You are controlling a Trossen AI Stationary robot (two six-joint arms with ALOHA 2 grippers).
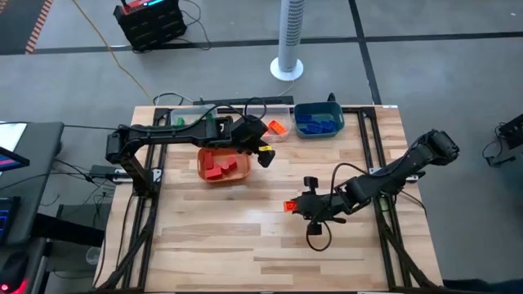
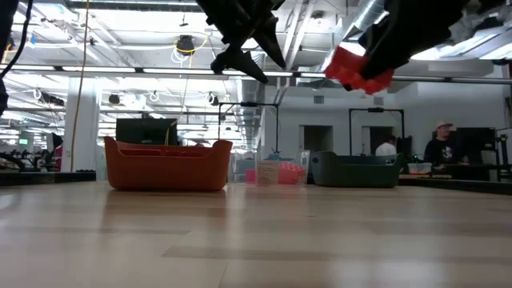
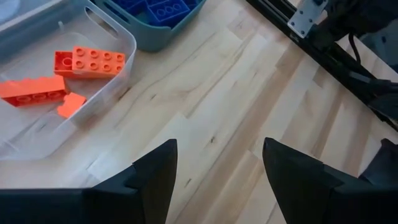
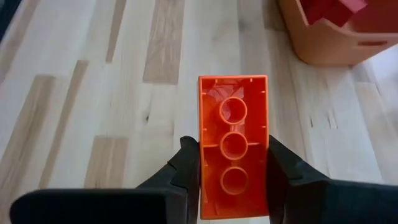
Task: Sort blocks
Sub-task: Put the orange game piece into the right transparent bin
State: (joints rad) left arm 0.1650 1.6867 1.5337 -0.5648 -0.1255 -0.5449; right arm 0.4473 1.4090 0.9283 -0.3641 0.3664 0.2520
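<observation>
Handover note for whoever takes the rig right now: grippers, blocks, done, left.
Right gripper: shut on an orange block, held above bare table mid-right.
Left gripper: open, empty, above the table by the clear bin.
Sorted: red blocks in the orange bin, blue blocks in the teal bin, orange blocks in the clear bin.
No loose blocks visible on the table.
Left: likely drop the held block in the clear bin.

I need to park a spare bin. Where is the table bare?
The near half of the table is bare, below the right tool and its brick. The far edge is crowded: orange bin, clear bin, teal bin, left tool.
</observation>
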